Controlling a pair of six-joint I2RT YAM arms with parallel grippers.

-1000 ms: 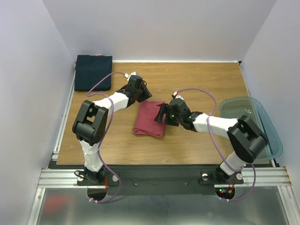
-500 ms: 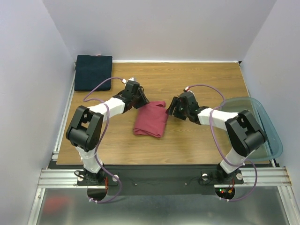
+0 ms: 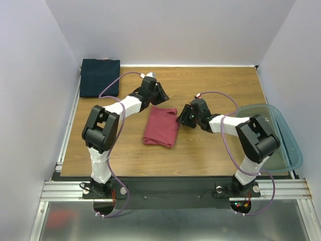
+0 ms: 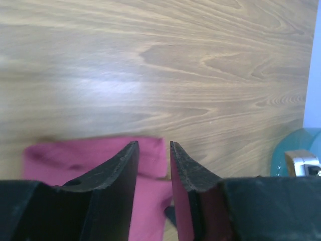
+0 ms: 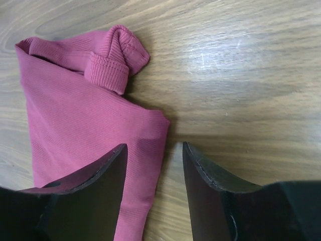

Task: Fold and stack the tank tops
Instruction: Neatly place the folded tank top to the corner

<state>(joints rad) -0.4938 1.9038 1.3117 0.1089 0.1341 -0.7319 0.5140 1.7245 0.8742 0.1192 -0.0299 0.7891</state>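
The rose-red tank top [image 3: 161,126] lies folded in a narrow bundle mid-table, with a rolled strap end [image 5: 113,57] at its far corner. The dark navy tank top [image 3: 99,77] lies as a flat rectangle in the far left corner. My left gripper [image 3: 159,93] hovers just past the red top's far edge; its jaws [image 4: 153,146] stand a narrow gap apart with nothing between them, red cloth [image 4: 75,158] beneath. My right gripper [image 3: 184,118] sits at the red top's right edge, open [image 5: 154,146], straddling the cloth's edge [image 5: 150,135] without pinching it.
The translucent blue-green tub [image 3: 271,134] overhangs the table's right edge, and its rim also shows in the left wrist view [image 4: 296,145]. White walls close in the table on three sides. Purple cables loop over both arms.
The right gripper has pulled back rightward off the red top and its jaws have narrowed. The left gripper dipped toward the top, then lifted away to the far side.
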